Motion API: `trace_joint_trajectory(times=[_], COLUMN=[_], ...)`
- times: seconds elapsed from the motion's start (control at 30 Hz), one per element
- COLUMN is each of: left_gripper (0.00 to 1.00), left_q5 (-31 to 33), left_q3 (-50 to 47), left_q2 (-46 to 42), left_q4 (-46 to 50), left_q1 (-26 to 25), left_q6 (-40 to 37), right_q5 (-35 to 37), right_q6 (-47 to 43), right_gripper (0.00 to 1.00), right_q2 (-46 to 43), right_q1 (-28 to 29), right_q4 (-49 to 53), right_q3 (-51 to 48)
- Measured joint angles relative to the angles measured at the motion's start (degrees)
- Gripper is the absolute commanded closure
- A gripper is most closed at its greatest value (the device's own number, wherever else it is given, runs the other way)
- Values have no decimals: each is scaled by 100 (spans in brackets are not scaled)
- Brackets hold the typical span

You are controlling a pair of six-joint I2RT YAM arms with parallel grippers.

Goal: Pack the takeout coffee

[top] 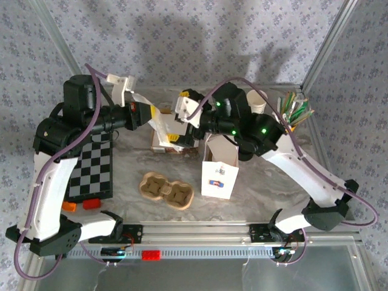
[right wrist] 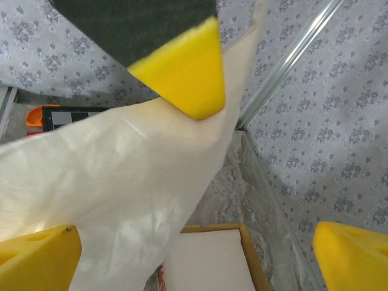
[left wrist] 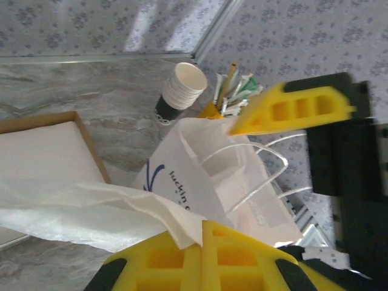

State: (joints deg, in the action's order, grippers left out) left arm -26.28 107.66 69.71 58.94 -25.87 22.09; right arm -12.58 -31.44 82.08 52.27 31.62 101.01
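The lidded takeout coffee is out of view. My left gripper (left wrist: 203,227) is shut on the corner of a thin white napkin (left wrist: 91,206), which it holds up above the table. In the top view that napkin (top: 159,124) hangs between my left gripper (top: 156,113) and my right gripper (top: 180,127). My right gripper (right wrist: 194,257) is open wide, with the napkin (right wrist: 115,182) draped across its left finger and the left gripper's yellow fingertip (right wrist: 182,66) above it. The white paper bag (top: 219,173) stands open at mid-table.
A lidless stack of cups (left wrist: 182,91) and a holder of straws (left wrist: 233,91) stand at the back right. A brown box of napkins (right wrist: 209,260) lies under the grippers. A pulp cup carrier (top: 167,190) lies in front, a checkerboard (top: 94,167) at the left.
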Motion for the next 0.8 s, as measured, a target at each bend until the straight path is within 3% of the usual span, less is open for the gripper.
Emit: trace_joint_trajectory(times=[0.5, 0.67, 0.73, 0.8], left_gripper=[100, 100, 100, 100], left_q5=[-1209, -1296, -1292, -1268], left_q3=[-562, -691, -691, -684], left_q2=[-146, -181, -181, -179], left_q4=[-903, -1108, -1154, -1161], left_q1=[0, 0, 0, 0], left_q6=[439, 608, 654, 686], right_q5=[-153, -262, -302, -317], right_q6=[-162, -42, 24, 116], right_gripper=[2, 35, 59, 65], right_q2=[236, 251, 251, 254], right_q1=[17, 4, 0, 0], right_q4=[-1036, -1222, -1235, -1215], right_q3=[-260, -284, -284, -284])
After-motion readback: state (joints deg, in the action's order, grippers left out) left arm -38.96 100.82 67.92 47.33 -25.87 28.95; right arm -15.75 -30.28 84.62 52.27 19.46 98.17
